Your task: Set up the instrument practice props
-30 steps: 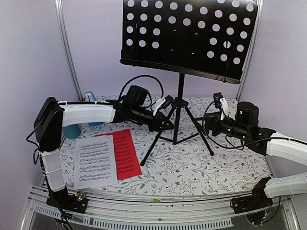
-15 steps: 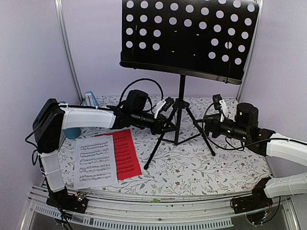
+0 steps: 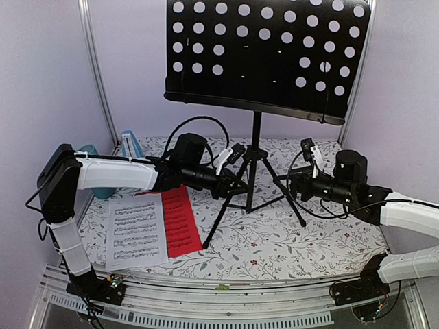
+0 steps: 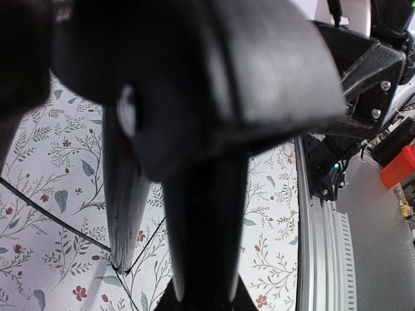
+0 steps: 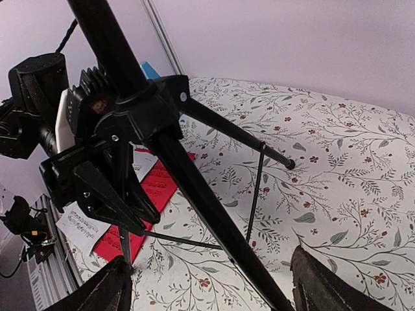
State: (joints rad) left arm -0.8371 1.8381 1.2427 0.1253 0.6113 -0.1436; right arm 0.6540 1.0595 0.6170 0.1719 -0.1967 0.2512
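At mid-frame, upright on its tripod: the black music stand, gripped on its front-left leg by the left tool, one leg inside the wide spread of the right tool. At lower left, flat on the bench: white sheet touching red sheet, blue metronome behind them. Floral print across the bench, plain lilac walls around.

The top camera looked down from above and behind, over the whole bench. Both wrist cameras faced the legs of the music stand from opposite sides, the left one nearest.
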